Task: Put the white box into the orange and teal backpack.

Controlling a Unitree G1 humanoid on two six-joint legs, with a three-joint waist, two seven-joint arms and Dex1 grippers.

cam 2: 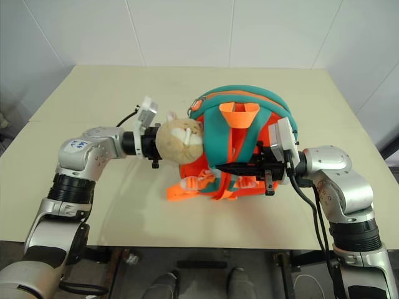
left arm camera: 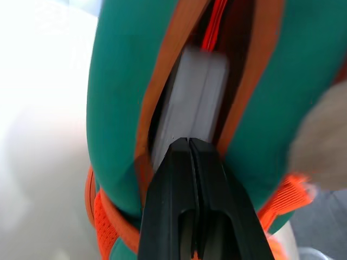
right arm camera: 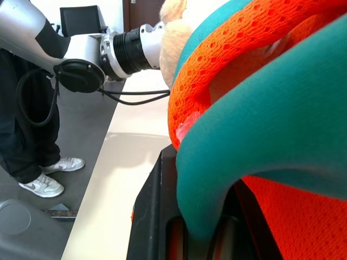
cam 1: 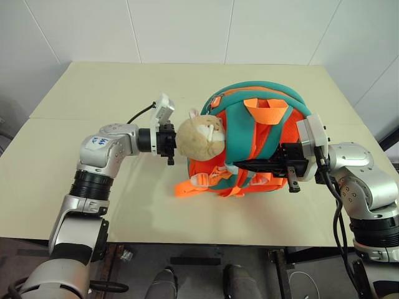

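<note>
White box in the backpack's slot, both my grippers closed.

The backpack [cam 1: 259,140] stands on the table [cam 1: 93,99], a little right of the middle, its plush animal head [cam 1: 199,136] on the left side. My left gripper [left arm camera: 188,142] reaches in from the left behind that head; its two fingers are pressed together, holding nothing, their tips right at the near end of the white box [left arm camera: 195,97]. The box sits edge-on inside the open slot of the backpack, between the teal and orange edges. My right gripper [cam 1: 240,166] comes from the right across the near face of the backpack, jaws clamped on a teal strap [right arm camera: 260,135]. A person's legs and white shoes [right arm camera: 51,176] stand beside the table.
</note>
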